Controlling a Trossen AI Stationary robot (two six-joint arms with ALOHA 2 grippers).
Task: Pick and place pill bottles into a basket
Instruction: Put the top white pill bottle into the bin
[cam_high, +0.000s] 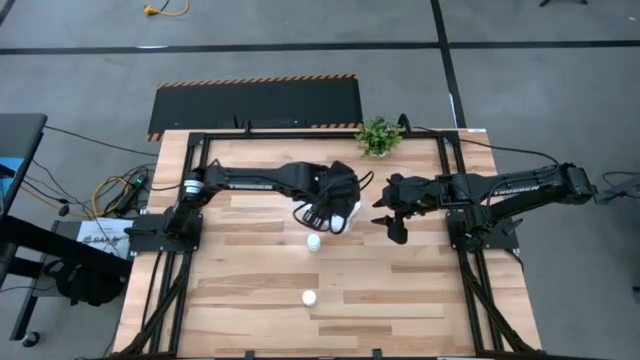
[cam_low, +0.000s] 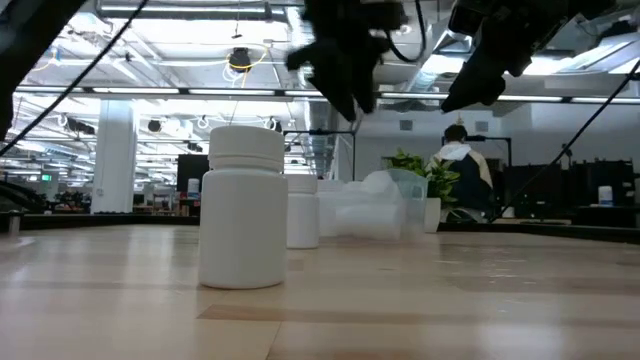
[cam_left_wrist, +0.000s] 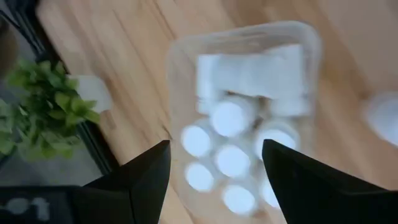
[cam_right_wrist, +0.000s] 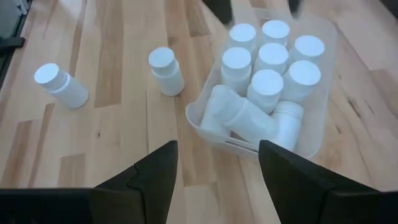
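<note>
While the wooden table (cam_high: 250, 300) carries everything, the clear basket (cam_right_wrist: 323, 121) serves as the landmark near its middle, below the small green plant (cam_high: 378, 135) in the high view. The left arm reaches across so that the left gripper (cam_high: 335, 205) hangs directly above the basket, its fingers (cam_left_wrist: 146, 180) spread with nothing between them. The right gripper (cam_high: 392, 222) hovers just beside the basket on the side away from the left arm, its fingers (cam_right_wrist: 155, 180) likewise apart and empty. Inside the basket stand seven upright pill bottles (cam_right_wrist: 267, 84), packed together, with a few more lying on their sides (cam_right_wrist: 239, 115) at one end. Outside it, one bottle (cam_high: 314, 242) stands just beside the basket toward the table's near edge, and another bottle (cam_high: 309, 297) stands farther off, well apart from the basket.
</note>
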